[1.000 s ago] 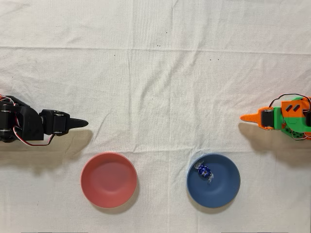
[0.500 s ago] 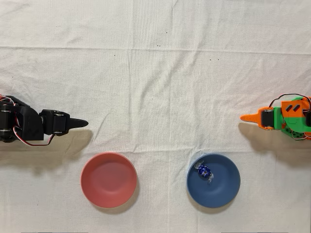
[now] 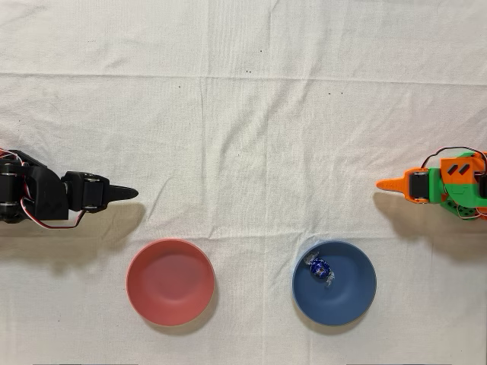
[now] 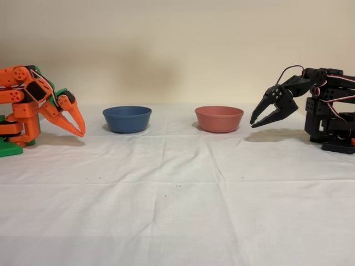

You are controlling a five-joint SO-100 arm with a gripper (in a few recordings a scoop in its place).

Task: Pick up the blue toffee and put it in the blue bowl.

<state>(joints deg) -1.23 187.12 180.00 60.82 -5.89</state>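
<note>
Small round toffee in shiny dark-blue foil with clear twisted ends sits inside the shallow matte dark-blue bowl, a bit left of centre in the overhead view, resting on the bowl floor. Judged from that, the task looks complete; nothing left to carry.

Orange arm's claw is folded back near its own base at the left of the fixed view, tips angled down toward the white cloth-covered table, well apart from the bowl. Its two fingers narrow to nearly meeting tips with a slight gap higher up, and it has hold of nothing. Reads as a parked rest pose, clear of the bowl so the drop stays undisturbed.

Pinkish-red shallow bowl stands beside the blue one, apart. Black arm idle on the opposite side.
</note>
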